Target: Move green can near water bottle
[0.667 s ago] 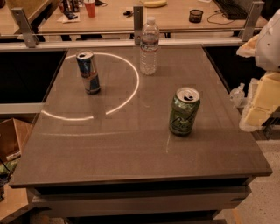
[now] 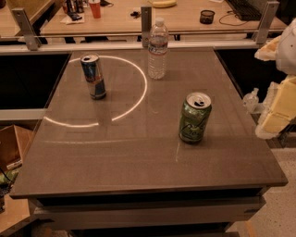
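Observation:
The green can (image 2: 194,117) stands upright on the right half of the grey table (image 2: 138,157), silver top with pull tab showing. The water bottle (image 2: 157,48), clear with a white cap and a label band, stands upright near the table's far edge, up and left of the can and well apart from it. My gripper (image 2: 279,107) shows as pale yellow and white parts at the right edge of the view, off the table's right side, to the right of the green can and not touching it.
A slim blue-and-silver can (image 2: 94,77) stands at the far left of the table. A bright ring of light (image 2: 138,99) lies on the tabletop. Metal rail posts (image 2: 146,21) and a cluttered wooden desk (image 2: 185,11) lie behind. A cardboard box (image 2: 11,148) sits on the floor at the left.

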